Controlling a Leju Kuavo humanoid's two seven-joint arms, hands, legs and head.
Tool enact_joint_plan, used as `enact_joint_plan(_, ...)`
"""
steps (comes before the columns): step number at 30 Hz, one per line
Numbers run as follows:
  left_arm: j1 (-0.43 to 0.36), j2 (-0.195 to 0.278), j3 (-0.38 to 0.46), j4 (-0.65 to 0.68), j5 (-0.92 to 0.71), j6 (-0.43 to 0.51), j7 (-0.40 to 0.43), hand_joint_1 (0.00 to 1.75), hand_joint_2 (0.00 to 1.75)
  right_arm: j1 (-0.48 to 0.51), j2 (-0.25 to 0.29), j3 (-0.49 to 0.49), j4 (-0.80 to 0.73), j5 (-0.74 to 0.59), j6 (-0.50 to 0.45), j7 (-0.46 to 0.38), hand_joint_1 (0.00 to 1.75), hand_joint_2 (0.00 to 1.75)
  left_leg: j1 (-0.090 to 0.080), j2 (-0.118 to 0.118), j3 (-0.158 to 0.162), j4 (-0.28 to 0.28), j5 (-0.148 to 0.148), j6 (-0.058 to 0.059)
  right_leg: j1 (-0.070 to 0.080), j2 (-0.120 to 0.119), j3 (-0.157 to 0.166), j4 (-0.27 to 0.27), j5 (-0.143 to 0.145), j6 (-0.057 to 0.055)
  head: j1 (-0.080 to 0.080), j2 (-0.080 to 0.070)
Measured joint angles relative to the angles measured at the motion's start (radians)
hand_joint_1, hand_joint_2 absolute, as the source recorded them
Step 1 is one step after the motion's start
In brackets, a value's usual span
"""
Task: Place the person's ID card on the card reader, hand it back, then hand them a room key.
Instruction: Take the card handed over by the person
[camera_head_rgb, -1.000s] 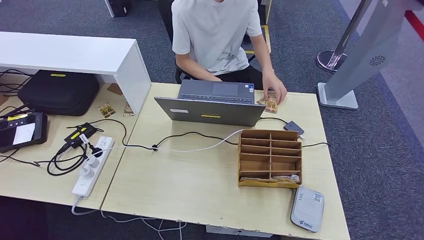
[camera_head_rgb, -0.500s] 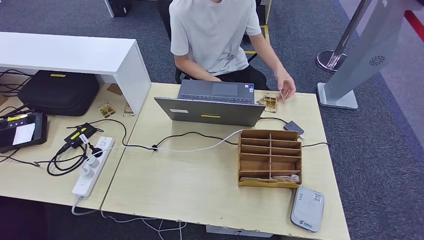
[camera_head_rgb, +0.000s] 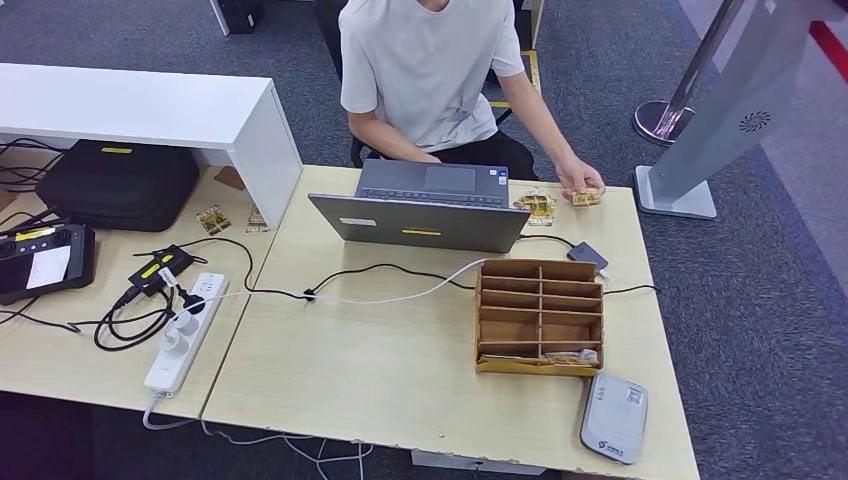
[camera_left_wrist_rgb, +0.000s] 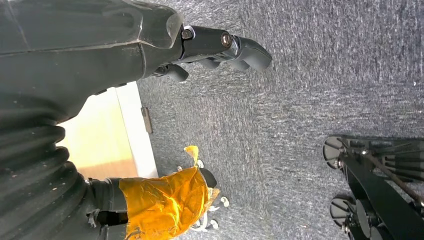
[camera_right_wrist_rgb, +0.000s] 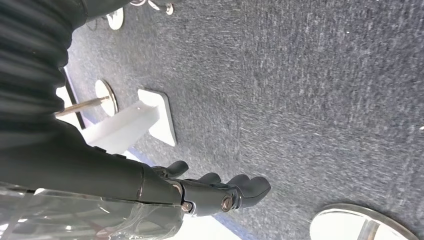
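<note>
- The desk (camera_head_rgb: 380, 380), pale wood, carried every task item.
- A person (camera_head_rgb: 425, 60) in a white shirt sat behind an open grey laptop (camera_head_rgb: 425, 215); yellow label on its lid, writing too small to read.
- A cardboard sorter (camera_head_rgb: 540, 315) held room key cards (camera_head_rgb: 570, 356) in its nearest row.
- The grey card reader (camera_head_rgb: 615, 416) lay at the near right corner, its printed labels illegible.
- The person's hand (camera_head_rgb: 580, 180) held the ID card (camera_head_rgb: 586, 198) at the far desk edge.
- Left robot hand (camera_left_wrist_rgb: 220, 47) and right robot hand (camera_right_wrist_rgb: 220, 192) hung over carpet, fingers loosely extended, holding nothing.
</note>
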Motion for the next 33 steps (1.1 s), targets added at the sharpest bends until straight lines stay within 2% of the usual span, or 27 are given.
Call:
enact_joint_plan(10,0.0,0.001,-0.009,0.0,-0.009,-0.01,-0.001,0.0,1.75,-0.001,-0.032,-0.006,0.017,0.001,-0.044,-0.023,0.0,1.75,0.0,0.0,0.0,0.0,0.0,0.0,0.0,0.0,0.0,0.0,0.0,0.0,0.0,0.0)
enact_joint_plan(11,0.0,0.002,-0.011,0.0,-0.012,-0.014,-0.005,0.0,1.75,-0.001,-0.05,-0.007,0.023,-0.012,-0.043,-0.035,0.0,1.75,-0.001,0.0,0.0,0.0,0.0,0.0,0.0,0.0,0.0,0.0,0.0,0.0,0.0,0.0)
enact_joint_plan(13,0.0,0.014,-0.021,0.0,-0.022,-0.027,-0.015,0.0,1.75,0.001,-0.157,-0.023,0.05,-0.089,-0.033,-0.105,0.0,1.75,-0.004,0.0,0.0,0.001,0.0,0.001,-0.003,0.0,0.0,0.0,0.0,0.001,0.0,0.0)
enact_joint_plan(15,0.0,0.027,-0.032,0.0,-0.029,-0.04,-0.023,0.0,1.75,0.007,-0.3,-0.046,0.077,-0.186,-0.027,-0.197,0.0,1.75,-0.007,0.0,0.0,0.001,-0.001,0.003,-0.006,0.0,0.0,0.0,0.0,0.002,0.0,0.0)
enact_joint_plan(22,-0.003,0.037,-0.039,0.0,-0.032,-0.045,-0.024,0.0,1.75,-0.024,-0.656,-0.062,0.093,-0.383,-0.038,-0.463,0.0,1.75,-0.012,0.004,0.0,0.001,-0.002,0.01,-0.01,0.002,-0.001,0.001,0.002,0.005,-0.003,0.0)
enact_joint_plan(25,-0.003,0.035,-0.04,0.0,-0.025,-0.044,-0.024,0.0,1.75,-0.07,-0.784,-0.046,0.072,-0.391,-0.021,-0.508,0.0,1.75,-0.012,0.005,0.0,0.001,-0.001,0.011,-0.01,0.002,-0.001,0.001,0.002,0.005,-0.003,0.0)
enact_joint_plan(27,-0.006,0.032,-0.04,0.0,-0.021,-0.043,-0.024,0.0,1.75,-0.057,-0.859,-0.038,0.004,-0.362,-0.023,-0.455,0.0,1.75,-0.012,0.003,0.0,0.001,-0.001,0.012,-0.01,0.0,0.0,0.001,0.002,0.005,-0.003,0.0)
enact_joint_plan(29,-0.009,0.029,-0.041,0.0,-0.018,-0.041,-0.025,0.0,1.75,0.03,-0.92,-0.074,-0.15,-0.266,-0.024,-0.308,0.0,1.75,-0.011,0.001,-0.001,0.001,0.0,0.013,-0.009,-0.003,0.0,0.001,0.002,0.006,-0.003,0.0)
enact_joint_plan(31,-0.008,0.023,-0.044,0.0,-0.015,-0.038,-0.026,0.0,1.75,0.12,-0.948,-0.191,-0.375,-0.04,0.056,-0.151,0.0,1.75,-0.008,0.003,-0.002,0.001,0.001,0.013,-0.006,0.0,0.0,0.001,0.003,0.004,-0.002,0.0)
enact_joint_plan(33,-0.011,0.015,-0.049,0.001,-0.012,-0.036,-0.031,0.0,1.75,0.145,-0.94,-0.348,-0.602,0.25,0.229,-0.084,0.0,1.75,-0.007,0.01,-0.002,0.001,0.0,0.013,-0.005,0.007,-0.003,0.001,0.005,0.003,-0.003,0.0)
